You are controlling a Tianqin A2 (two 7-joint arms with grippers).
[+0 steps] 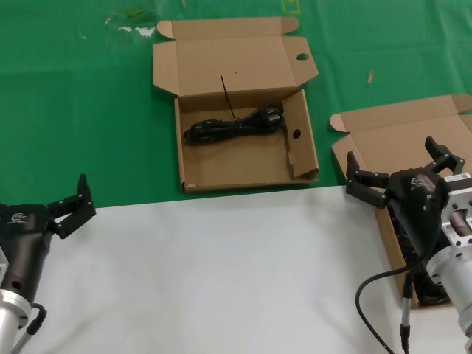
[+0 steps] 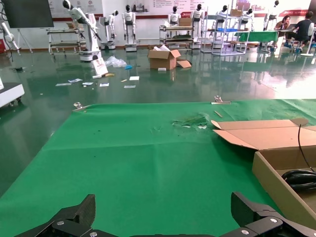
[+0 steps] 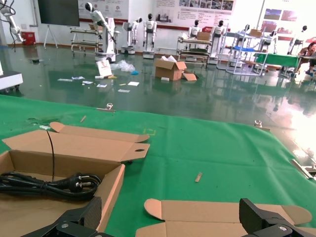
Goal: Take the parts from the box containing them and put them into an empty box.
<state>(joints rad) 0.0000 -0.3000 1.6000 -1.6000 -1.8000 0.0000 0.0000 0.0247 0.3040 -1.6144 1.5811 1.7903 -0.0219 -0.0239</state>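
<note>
The round-holed box (image 1: 290, 158) lies open at the middle back of the green mat, and one black power cord (image 1: 234, 125) rests in it near its lid. That cord (image 3: 49, 183) and box (image 3: 114, 183) also show in the right wrist view. The plain-lidded box (image 1: 383, 133) is open at the right, with its inside mostly hidden under my right arm. My right gripper (image 1: 394, 161) hangs open over this box's lid (image 3: 222, 212) and holds nothing. At the lower left, over the white table's edge, my left gripper (image 1: 68, 193) is open and holds nothing.
A white table surface (image 1: 221, 273) fills the front, meeting the green mat (image 1: 88, 110) just below the holed box. A thin black strand (image 1: 227, 92) sticks up from that box. A small wood chip (image 1: 370, 76) lies on the mat behind the right box's lid.
</note>
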